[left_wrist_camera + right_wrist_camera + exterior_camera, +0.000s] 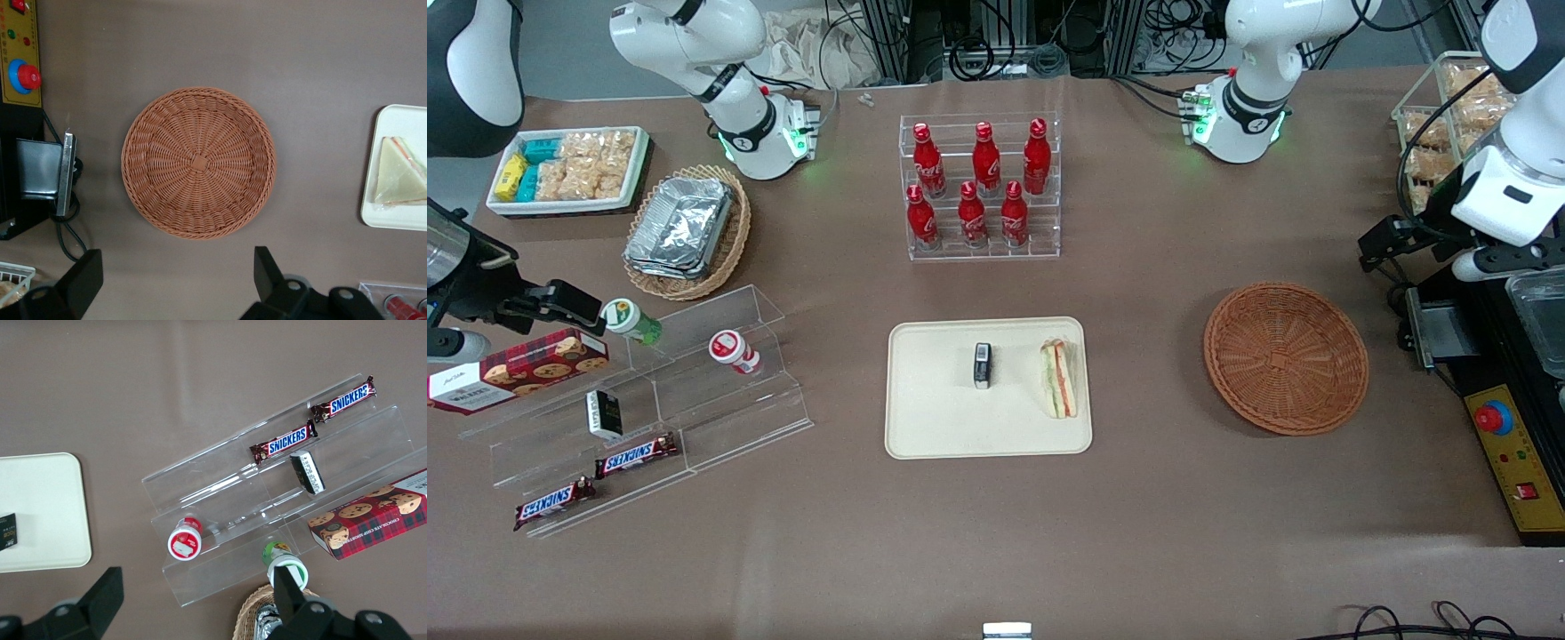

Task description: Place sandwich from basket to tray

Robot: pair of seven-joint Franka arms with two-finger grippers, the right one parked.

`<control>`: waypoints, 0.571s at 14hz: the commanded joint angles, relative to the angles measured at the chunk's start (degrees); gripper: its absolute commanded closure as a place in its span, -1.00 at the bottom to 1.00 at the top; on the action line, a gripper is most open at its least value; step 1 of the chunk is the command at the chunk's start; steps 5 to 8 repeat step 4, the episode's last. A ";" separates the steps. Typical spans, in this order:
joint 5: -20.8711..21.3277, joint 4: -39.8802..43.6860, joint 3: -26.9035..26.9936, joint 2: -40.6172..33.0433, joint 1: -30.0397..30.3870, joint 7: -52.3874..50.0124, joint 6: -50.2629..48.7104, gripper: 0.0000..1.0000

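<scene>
Pale sandwich (1059, 379) apart from tool (175, 283)

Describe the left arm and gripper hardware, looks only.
The left arm has glossy white rounded shells with black joint bands; its base shows a green status light and cabling. The gripper, high over the basket, has two matte black blocky fingers, set wide apart with nothing between them.

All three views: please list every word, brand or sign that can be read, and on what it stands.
"SNICKERS": on each of two chocolate bars on the clear stand.
Script on the red bottles: too small to read.
Cookie box label: blurred.
Sandwich, tray, basket: no text.
The gripper, above the basket, open: none.
</scene>
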 commanded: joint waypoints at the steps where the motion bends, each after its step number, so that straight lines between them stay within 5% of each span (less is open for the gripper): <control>1: 0.75 4.53 1.43 3.13 0.50 2.19 -2.10 -1.00; 8: 0.40 10.16 3.55 6.75 1.03 3.07 -6.48 -1.00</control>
